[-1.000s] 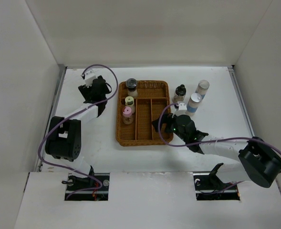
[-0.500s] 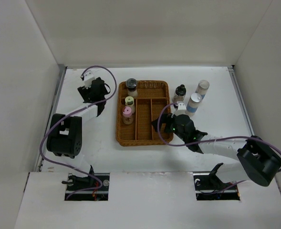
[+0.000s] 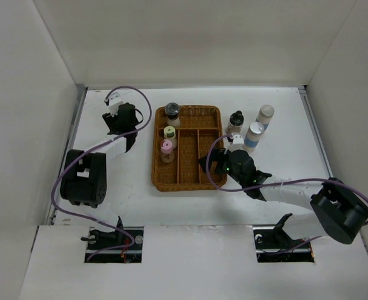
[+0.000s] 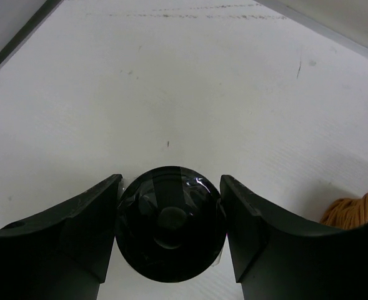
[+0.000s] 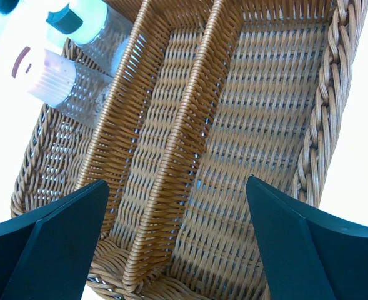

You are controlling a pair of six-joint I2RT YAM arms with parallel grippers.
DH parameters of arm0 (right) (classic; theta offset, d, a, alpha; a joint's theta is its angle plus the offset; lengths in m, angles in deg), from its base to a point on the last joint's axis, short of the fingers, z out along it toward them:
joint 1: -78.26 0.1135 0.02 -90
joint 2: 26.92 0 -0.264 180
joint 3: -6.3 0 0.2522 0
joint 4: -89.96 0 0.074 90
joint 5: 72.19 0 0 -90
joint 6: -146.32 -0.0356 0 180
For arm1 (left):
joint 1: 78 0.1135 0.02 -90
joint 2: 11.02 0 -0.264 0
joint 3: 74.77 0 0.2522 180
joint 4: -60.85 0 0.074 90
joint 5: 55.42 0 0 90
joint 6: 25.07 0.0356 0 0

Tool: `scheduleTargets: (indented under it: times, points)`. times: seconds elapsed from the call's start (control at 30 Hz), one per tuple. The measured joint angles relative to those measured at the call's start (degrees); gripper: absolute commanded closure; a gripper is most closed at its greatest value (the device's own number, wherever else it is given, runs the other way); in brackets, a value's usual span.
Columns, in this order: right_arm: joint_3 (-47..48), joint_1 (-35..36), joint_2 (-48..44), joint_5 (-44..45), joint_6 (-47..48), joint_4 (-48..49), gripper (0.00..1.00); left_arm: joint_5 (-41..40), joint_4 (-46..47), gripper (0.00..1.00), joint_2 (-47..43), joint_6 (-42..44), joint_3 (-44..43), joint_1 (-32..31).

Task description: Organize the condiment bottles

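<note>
so, three bottles (image 3: pixel 169 132) sit in your tray (image 3: pixel 190 182), others outside; left gripper (image 4: pixel 170 187) pinches a black-capped bottle (image 4: pixel 170 228), right gripper (image 5: pixel 176 184) spread

No word, brand or number can be read anywhere in these views. The blue labels on the nearer tall bottle (image 3: pixel 254 136) and the farther tall bottle (image 3: pixel 265 117) are too small to make out any print, and the black-capped bottle (image 4: pixel 170 225) shows only a plain glossy lid from above. The one sign is a short curved red mark on the cap of the pink-capped bottle (image 5: pixel 59 84), seen in the right wrist view.
</note>
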Motion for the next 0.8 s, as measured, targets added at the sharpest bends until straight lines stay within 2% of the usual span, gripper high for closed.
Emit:
scheduleTargets:
  times: [0.23, 0.5, 0.8]
  points:
    - [0.0, 0.0, 0.0, 0.0, 0.0, 0.0, 0.02, -1.7, -4.8, 0.67, -16.2, -0.5, 9.7, -3.8]
    - [0.0, 0.0, -0.2, 0.0, 0.0, 0.0, 0.02, -3.1, -13.6, 0.66, -35.8, -1.3, 14.2, -15.4]
    - [0.0, -0.1, -2.3, 0.1, 0.0, 0.0, 0.02, -3.2, -30.6, 0.66, -44.7, -2.8, 14.2, -26.7]
